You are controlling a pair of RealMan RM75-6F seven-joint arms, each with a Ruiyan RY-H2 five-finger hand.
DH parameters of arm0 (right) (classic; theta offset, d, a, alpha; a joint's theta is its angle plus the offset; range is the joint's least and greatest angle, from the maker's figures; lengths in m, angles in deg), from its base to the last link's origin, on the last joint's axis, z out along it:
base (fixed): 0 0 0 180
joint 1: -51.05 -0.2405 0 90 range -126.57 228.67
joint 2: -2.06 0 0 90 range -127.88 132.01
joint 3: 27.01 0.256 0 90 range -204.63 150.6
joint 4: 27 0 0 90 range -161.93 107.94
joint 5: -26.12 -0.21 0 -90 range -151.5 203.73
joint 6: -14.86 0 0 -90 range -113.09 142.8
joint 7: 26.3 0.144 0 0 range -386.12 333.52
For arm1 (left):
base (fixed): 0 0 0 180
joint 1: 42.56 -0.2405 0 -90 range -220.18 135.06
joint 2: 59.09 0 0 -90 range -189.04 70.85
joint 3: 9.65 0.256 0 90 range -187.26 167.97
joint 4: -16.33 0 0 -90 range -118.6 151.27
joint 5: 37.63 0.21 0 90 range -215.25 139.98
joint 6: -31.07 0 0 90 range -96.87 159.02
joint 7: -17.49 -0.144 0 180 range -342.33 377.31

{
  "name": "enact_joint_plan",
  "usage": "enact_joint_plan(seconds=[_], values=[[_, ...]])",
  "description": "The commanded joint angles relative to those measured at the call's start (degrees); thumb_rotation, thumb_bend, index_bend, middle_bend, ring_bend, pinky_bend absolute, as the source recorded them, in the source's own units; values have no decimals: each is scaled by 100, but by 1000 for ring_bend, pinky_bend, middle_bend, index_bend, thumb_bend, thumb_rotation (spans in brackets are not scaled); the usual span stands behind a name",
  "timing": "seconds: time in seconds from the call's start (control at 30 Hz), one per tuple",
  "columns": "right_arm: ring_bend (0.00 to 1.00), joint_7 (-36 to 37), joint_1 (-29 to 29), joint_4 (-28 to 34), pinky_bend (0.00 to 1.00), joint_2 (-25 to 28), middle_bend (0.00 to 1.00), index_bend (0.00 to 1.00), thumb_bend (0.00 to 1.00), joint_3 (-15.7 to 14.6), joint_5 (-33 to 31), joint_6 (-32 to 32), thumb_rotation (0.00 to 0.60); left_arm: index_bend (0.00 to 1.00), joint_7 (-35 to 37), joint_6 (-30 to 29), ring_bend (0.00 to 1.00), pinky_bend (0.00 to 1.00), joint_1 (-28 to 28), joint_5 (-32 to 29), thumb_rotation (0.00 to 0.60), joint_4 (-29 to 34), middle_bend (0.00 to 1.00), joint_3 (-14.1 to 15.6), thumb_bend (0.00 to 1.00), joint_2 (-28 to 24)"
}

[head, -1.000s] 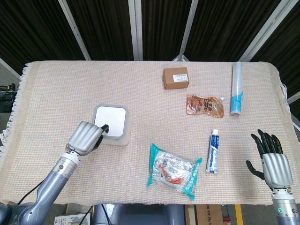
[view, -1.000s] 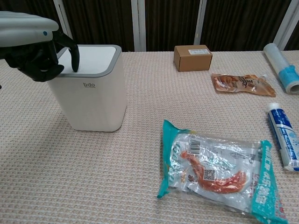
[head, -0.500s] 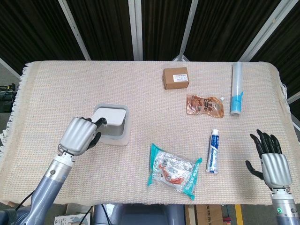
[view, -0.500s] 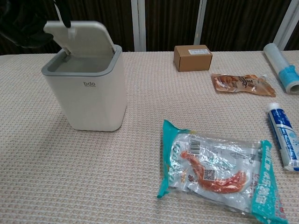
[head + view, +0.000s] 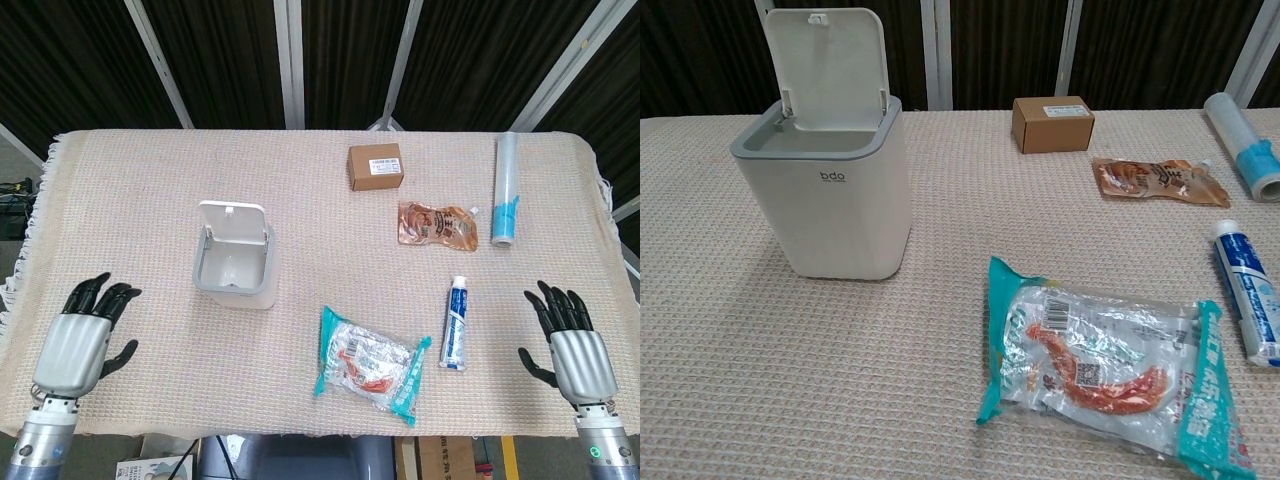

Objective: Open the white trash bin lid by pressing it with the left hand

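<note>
The bin (image 5: 236, 262) stands on the left half of the worktop (image 5: 130, 190), about midway between the far and near edges, with its lid (image 5: 826, 54) swung up and standing nearly upright at the back, so the grey rim and the hollow inside are plain to see. The left hand (image 5: 80, 336) sits near the worktop's near-left corner, well apart from the bin, its fingers spread and holding nothing. The right hand (image 5: 572, 345) is at the near-right corner in much the same pose, fingers apart and nothing in it. Neither hand shows in the chest view. A brown box (image 5: 375, 166) lies toward the far edge, right of centre. Just nearer than it is an orange pouch (image 5: 436, 224), and beside that, close to the far-right corner, lies a clear roll (image 5: 506, 189) with blue print. A toothpaste tube (image 5: 456, 323) lies toward the near edge on the right, and to its left, near the middle of the near edge, is a teal-edged snack bag (image 5: 371, 363).
</note>
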Motion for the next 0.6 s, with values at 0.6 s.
enact_joint_plan(seconds=[0.6], values=[[27, 57, 27, 74, 22, 175, 14, 117, 303, -68, 249, -180, 600, 220, 2372, -324, 23, 37, -1048, 65, 600, -1693, 150, -35, 305, -102]])
